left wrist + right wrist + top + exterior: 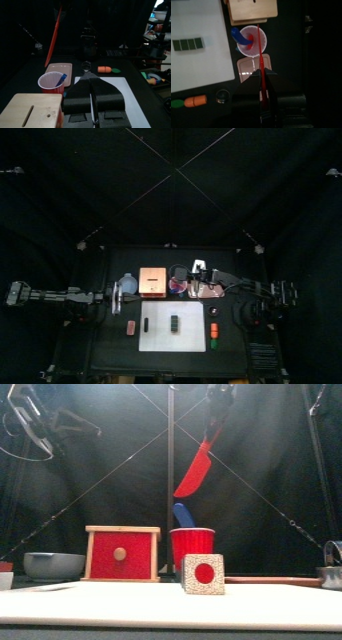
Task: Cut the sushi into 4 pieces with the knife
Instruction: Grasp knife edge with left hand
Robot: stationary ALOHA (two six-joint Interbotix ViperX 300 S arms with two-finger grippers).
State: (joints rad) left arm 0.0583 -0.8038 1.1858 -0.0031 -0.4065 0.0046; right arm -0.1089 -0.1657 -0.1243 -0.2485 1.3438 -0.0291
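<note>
My right gripper is shut on the handle of the red knife, which hangs high above the red cup. The blue knife still stands in that cup. The dark green sushi roll lies whole on the white cutting board, well off to the side of the knife. From the front its speckled end with a red centre shows. My left gripper hovers shut and empty over the board's left edge, beside the wooden box.
A pink tray lies right of the cup. An orange toy and a green one lie right of the board, with a metal cutter close by. A blue-grey bowl stands left of the box.
</note>
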